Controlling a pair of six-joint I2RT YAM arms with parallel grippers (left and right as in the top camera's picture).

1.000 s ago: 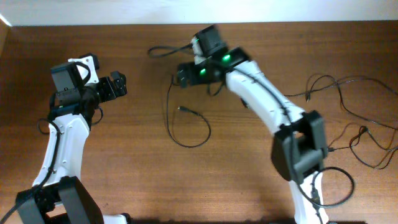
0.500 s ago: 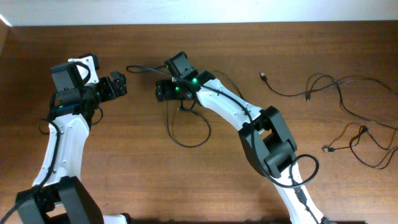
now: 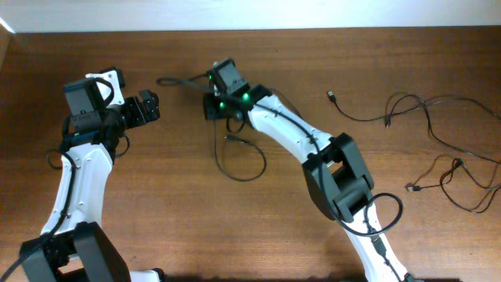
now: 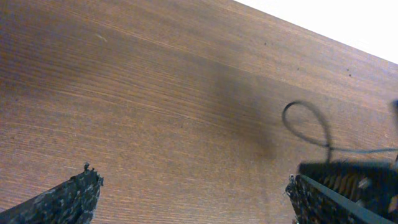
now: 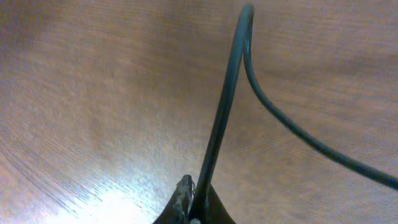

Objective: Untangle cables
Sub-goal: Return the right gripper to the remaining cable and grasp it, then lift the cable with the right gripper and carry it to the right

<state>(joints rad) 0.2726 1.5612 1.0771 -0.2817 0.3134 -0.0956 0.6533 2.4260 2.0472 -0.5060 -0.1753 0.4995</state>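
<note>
One thin black cable (image 3: pixel 239 178) loops across the middle of the table, its plug (image 3: pixel 231 138) lying inside the loop. My right gripper (image 3: pixel 213 106) is shut on this cable near the back of the table. In the right wrist view the arm's own cord (image 5: pixel 227 93) passes in front of the closed fingertips (image 5: pixel 196 200) and bends away to the right. My left gripper (image 3: pixel 149 106) hovers open to the left, apart from the cable. Between its spread fingers (image 4: pixel 68 199) there is only bare wood, with a loop of the right arm's own cord ahead to the right.
More thin black cables lie at the right: a short one with a plug (image 3: pixel 356 116), a long winding one (image 3: pixel 438 121) and a looped one (image 3: pixel 458 180) near the table's right edge. The white wall borders the back edge.
My right arm swung left along the back of the table and its jaws closed on the cable. The right arm's own cord shifted left. The left arm stayed still.
</note>
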